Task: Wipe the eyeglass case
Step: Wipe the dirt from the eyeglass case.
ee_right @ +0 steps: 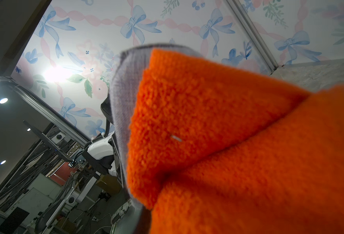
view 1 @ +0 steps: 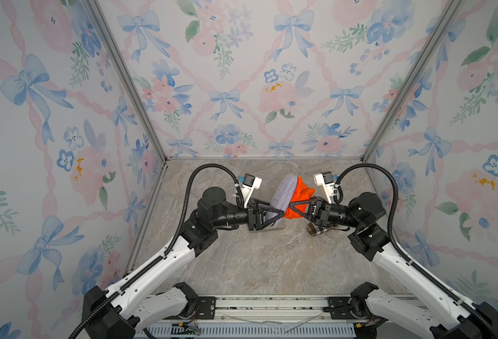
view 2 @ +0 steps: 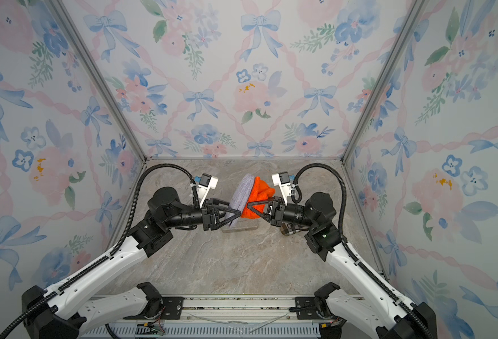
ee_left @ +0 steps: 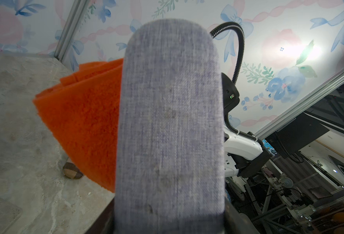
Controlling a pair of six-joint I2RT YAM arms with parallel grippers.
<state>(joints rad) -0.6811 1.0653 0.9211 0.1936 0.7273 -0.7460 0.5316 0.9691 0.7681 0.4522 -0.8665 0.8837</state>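
Observation:
The eyeglass case (view 1: 283, 192) is a grey-lavender fabric oval, held on end above the table in both top views (view 2: 242, 190). My left gripper (view 1: 280, 213) is shut on its lower end. The case stands tall in the middle of the left wrist view (ee_left: 169, 121), and only dark slivers of the jaws show beside it. An orange fluffy cloth (view 1: 302, 192) is bunched in my right gripper (view 1: 289, 209), which is shut on it. The cloth lies against the case's right face. In the right wrist view the cloth (ee_right: 228, 141) hides most of the case (ee_right: 122, 97).
A small plaid pouch (view 1: 315, 229) lies on the marble tabletop (view 1: 256, 264) under my right wrist. A clear flat piece (view 1: 268, 229) lies on the table below the case. Floral walls close in the left, back and right.

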